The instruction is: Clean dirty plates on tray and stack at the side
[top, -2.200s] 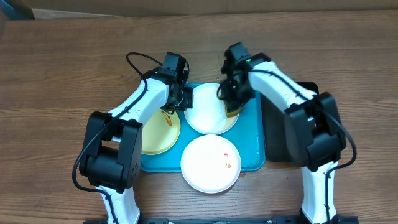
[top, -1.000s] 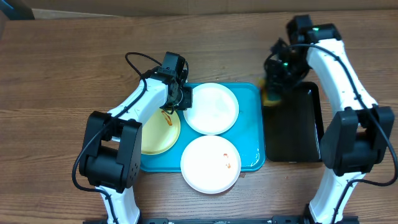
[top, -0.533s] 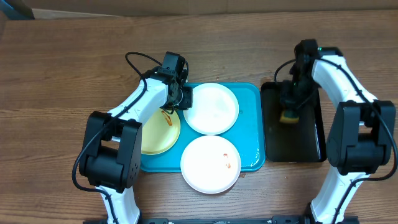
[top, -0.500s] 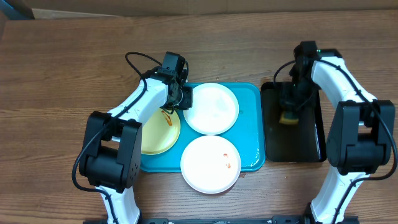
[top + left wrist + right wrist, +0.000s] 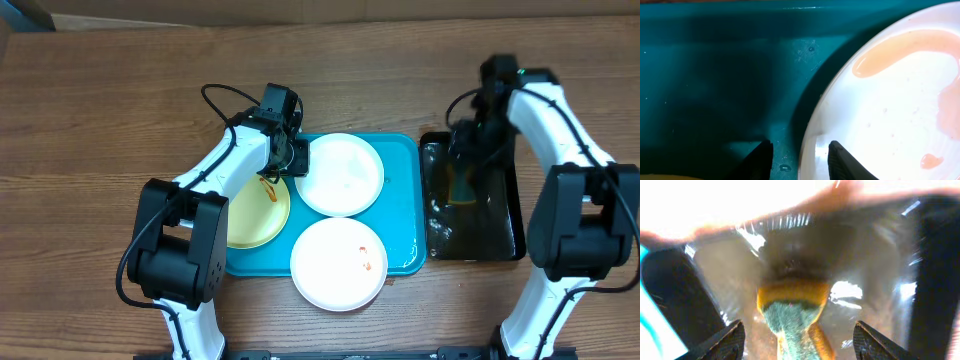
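On the turquoise tray (image 5: 404,205) lie three plates: a white plate (image 5: 342,176) at the back, a second white plate (image 5: 337,263) overhanging the front rim, with orange smears, and a pale yellow-green plate (image 5: 255,212) at the left. My left gripper (image 5: 300,160) is low at the back white plate's left edge. In the left wrist view the left gripper (image 5: 800,161) is open, its fingers straddling the rim of that plate (image 5: 890,110), which shows a watery orange smear. My right gripper (image 5: 797,330) is open over a yellow and green sponge (image 5: 792,300).
A narrow black tray (image 5: 500,232) holding wet, brownish water stands right of the turquoise tray; the sponge (image 5: 461,187) lies in it under the right gripper (image 5: 468,160). Brown wooden table surrounds both trays.
The right arm swung the sponge from the back white plate over to the black tray, lowered it there and opened, letting it go. The left arm has stayed put.
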